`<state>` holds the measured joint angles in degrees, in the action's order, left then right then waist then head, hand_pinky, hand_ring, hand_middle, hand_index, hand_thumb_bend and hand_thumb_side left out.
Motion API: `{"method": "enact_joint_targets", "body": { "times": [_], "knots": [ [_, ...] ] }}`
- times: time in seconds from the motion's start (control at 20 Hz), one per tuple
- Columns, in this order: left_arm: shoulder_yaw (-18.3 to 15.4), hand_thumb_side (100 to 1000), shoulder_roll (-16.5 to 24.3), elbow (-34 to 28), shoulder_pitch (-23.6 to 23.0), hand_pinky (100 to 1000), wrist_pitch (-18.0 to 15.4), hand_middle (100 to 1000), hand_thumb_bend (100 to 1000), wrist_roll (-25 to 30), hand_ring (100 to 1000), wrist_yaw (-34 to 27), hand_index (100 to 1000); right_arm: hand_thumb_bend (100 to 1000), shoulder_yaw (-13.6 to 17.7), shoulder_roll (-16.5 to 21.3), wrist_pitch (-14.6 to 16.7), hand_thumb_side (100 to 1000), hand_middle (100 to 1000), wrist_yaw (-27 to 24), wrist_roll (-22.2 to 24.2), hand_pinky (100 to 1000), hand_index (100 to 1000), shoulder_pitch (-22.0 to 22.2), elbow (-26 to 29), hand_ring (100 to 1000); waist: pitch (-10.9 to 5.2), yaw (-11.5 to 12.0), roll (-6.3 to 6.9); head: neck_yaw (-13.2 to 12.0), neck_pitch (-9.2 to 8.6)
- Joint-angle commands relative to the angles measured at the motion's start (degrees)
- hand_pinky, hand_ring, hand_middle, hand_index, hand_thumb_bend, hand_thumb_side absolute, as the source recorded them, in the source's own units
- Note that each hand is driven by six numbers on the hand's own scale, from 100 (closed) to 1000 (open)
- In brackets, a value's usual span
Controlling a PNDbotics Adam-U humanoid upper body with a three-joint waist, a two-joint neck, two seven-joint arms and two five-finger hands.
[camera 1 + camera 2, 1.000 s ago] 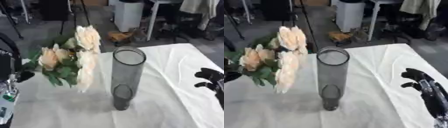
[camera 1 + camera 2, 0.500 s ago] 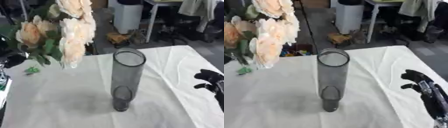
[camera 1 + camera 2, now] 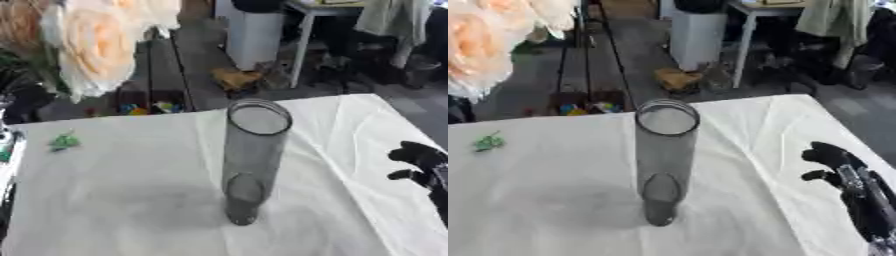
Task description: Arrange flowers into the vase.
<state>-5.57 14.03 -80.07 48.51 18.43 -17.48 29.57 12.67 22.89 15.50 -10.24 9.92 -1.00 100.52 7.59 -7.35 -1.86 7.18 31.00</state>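
A bunch of pale peach flowers [image 3: 92, 47] with green leaves fills the upper left, raised high, close to the camera and well above the table. They look light, soft and easily crushed, best held low on the stems. What holds them is out of view. A tall, smoky, see-through vase [image 3: 249, 160] stands upright mid-table on a white cloth [image 3: 114, 195], likely tippy. The right hand [image 3: 837, 165] rests at the right edge, fingers curled, holding nothing.

The right hand [image 3: 833, 162] rests near the table's right edge, fingers loosely curled, holding nothing; its black forearm runs toward the lower right corner.
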Motion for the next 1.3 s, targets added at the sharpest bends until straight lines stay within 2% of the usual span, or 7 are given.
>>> {"method": "enact_joint_targets", "body": {
  "times": [0.05, 0.25, 0.4, 0.75, 1.0, 1.25, 1.3],
  "knots": [
    [0.3, 100, 0.3, -1.7, 2.4, 100, -0.8, 100, 584, -1.2, 100, -4.3, 100, 100, 0.1, 1.0, 0.1, 872, 717, -0.5, 0.3, 619, 849, -0.3, 0.4, 812, -0.97, -0.3, -0.05, -0.1, -0.88],
    [0.7, 100, 0.2, -2.0, 3.7, 100, -1.9, 100, 458, -3.1, 100, -8.8, 100, 100, 0.1, 1.0, 0.0, 872, 717, -0.6, 0.4, 619, 849, -0.3, 0.3, 812, -1.09, -0.9, 0.15, -0.3, -0.94],
    [1.1, 100, 0.1, -2.0, 4.4, 100, -2.6, 100, 431, -4.3, 100, -11.0, 100, 100, 0.0, 1.0, 0.0, 872, 716, -0.6, 0.5, 619, 848, -0.4, 0.3, 812, -1.17, -1.2, 0.34, -0.3, -0.98],
    [1.6, 100, 0.1, -2.2, 5.8, 100, -5.2, 100, 457, -6.4, 100, -14.5, 100, 100, -0.2, 1.0, -0.1, 875, 716, -0.8, 0.7, 618, 848, -0.5, 0.2, 812, -1.22, -1.9, 0.55, -0.3, -1.04],
    [2.3, 100, 0.2, -2.5, 6.9, 100, -6.9, 100, 557, -7.0, 100, -16.0, 100, 100, -0.3, 0.9, -0.2, 878, 715, -0.8, 0.9, 618, 848, -0.6, 0.2, 812, -1.16, -2.4, 0.59, -0.3, -1.22],
    [2.8, 100, 0.4, -2.8, 7.6, 100, -7.9, 100, 536, -7.3, 100, -17.3, 110, 100, -0.3, 0.9, -0.2, 881, 715, -0.9, 1.0, 618, 848, -0.7, 0.1, 812, -1.16, -2.8, 0.63, -0.2, -1.27],
    [3.0, 100, 0.4, -2.9, 7.7, 100, -8.0, 100, 465, -7.3, 100, -17.4, 117, 100, -0.3, 0.9, -0.2, 884, 715, -1.0, 1.0, 618, 849, -0.7, 0.1, 812, -1.17, -2.9, 0.63, -0.1, -1.26]
  ]
}}
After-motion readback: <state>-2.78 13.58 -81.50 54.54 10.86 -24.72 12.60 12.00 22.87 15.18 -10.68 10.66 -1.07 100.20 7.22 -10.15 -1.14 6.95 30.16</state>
